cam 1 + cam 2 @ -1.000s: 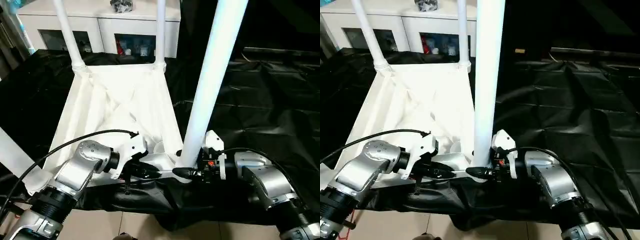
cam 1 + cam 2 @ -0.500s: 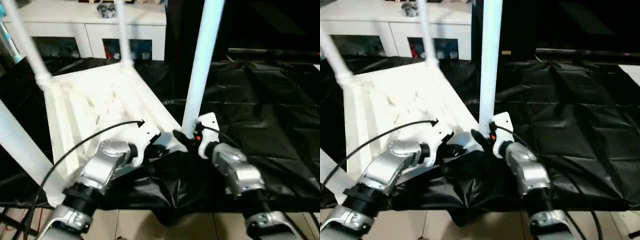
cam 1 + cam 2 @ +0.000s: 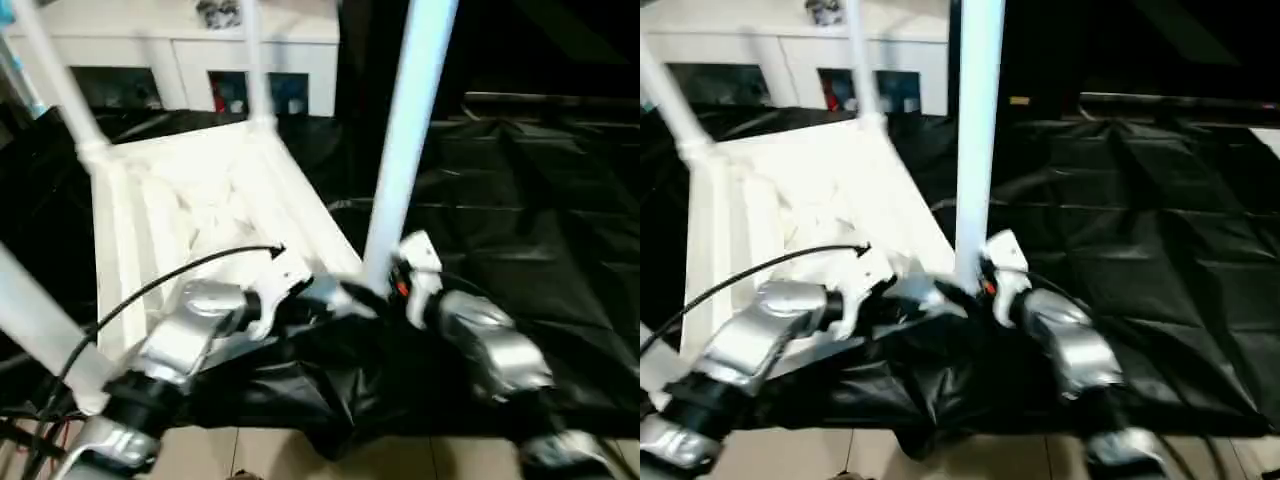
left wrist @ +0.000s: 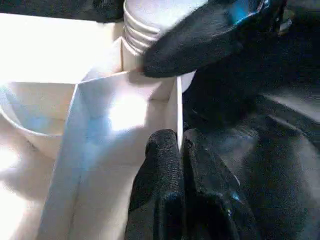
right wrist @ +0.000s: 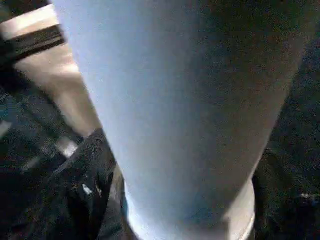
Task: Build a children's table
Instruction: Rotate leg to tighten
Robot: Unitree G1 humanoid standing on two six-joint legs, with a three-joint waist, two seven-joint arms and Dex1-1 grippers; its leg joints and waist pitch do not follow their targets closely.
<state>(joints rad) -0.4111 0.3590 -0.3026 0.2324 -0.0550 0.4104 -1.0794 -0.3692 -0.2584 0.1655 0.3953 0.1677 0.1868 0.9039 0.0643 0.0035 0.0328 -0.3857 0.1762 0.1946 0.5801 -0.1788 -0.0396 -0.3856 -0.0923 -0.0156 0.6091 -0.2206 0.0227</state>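
The white tabletop (image 3: 190, 200) lies upside down on black sheeting, ribs up. White legs (image 3: 60, 80) (image 3: 252, 60) stand in its far sockets and another (image 3: 40, 320) rises at the near left. A fourth leg (image 3: 405, 140) stands upright at the near right corner. My right gripper (image 3: 385, 285) is around that leg's base, and it lies against the ridged foot (image 4: 145, 20) in the left wrist view. My left gripper (image 4: 180, 142) is shut on the tabletop's thin rim wall (image 4: 176, 110) just beside that corner.
Crumpled black sheeting (image 3: 540, 200) covers the work surface to the right and front. A white cabinet (image 3: 300, 60) with glass doors stands behind. Pale floor (image 3: 260, 455) shows below the sheeting's front edge. A black cable (image 3: 170, 280) arcs over my left forearm.
The head view has shifted and tilted, so the whole scene sits differently. Both grippers stay at the near right corner, the left still pinching the rim and the right at the leg's base.
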